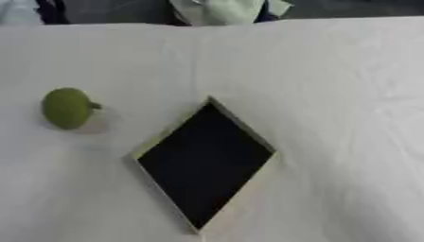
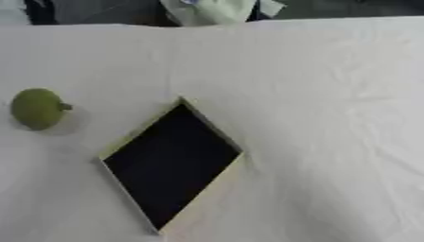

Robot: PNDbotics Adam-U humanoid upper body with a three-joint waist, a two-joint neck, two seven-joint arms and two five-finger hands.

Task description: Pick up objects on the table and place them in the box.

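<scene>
White cloth covers the table, where a green round fruit with a short stem lies to the left of the box, apart from it. Its dark interior is turned corner-on like a diamond. Neither robot hand shows in either view, so their fingers cannot be judged.

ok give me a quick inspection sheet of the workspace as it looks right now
surface: table under a white wrinkled cloth, reaching to the far edge of the table
job's things: round green fruit-like object with a short stem lying on the cloth, left of the box and apart from it; shallow box with pale rim and dark inside set cornerwise near the middle, nothing visible in it
clutter: nothing seen
hands: neither robot hand shows in either eye view
cables: nothing seen
surroundings: beyond the far table edge, a pale green cloth-like shape and dark shapes, too unclear to name
</scene>
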